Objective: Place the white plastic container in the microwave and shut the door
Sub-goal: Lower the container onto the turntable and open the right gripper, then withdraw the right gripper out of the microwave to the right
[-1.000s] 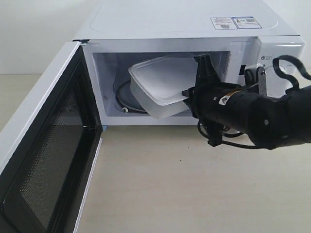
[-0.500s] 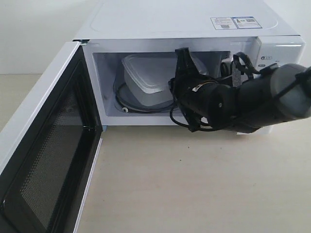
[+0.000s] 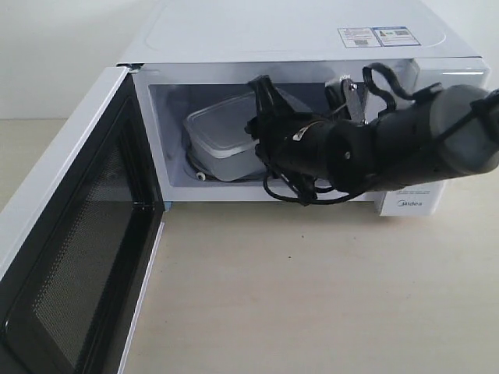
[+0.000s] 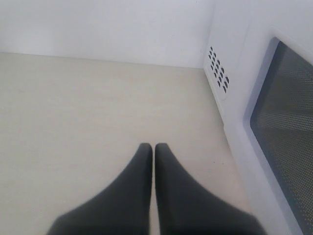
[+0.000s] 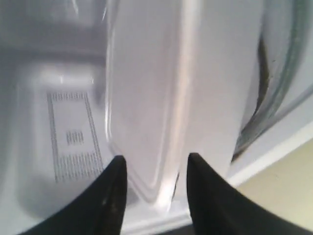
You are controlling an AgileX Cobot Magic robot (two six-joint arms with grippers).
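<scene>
The white plastic container (image 3: 218, 132) lies slightly tilted inside the cavity of the microwave (image 3: 296, 31), over the glass turntable (image 3: 195, 167). My right gripper (image 3: 259, 125) reaches in through the opening and is closing on the container's right end. In the right wrist view a corner of the container (image 5: 146, 98) sits between the gripper's (image 5: 154, 159) dark fingers, with the turntable rim (image 5: 279, 88) beside it. The door (image 3: 86, 257) is swung wide open to the left. My left gripper (image 4: 153, 146) is shut and empty above the table, beside the door's mesh window (image 4: 288, 127).
The right arm (image 3: 405, 140) and its cables cover the dials and the right half of the opening. The beige table (image 3: 312, 296) spreads in front of the microwave. Vent slots (image 4: 218, 76) show on the microwave's side near the left gripper.
My right gripper has carried the container leftward and deeper into the cavity, and lowered it from a steep tilt to nearly flat over the turntable. The door has not moved.
</scene>
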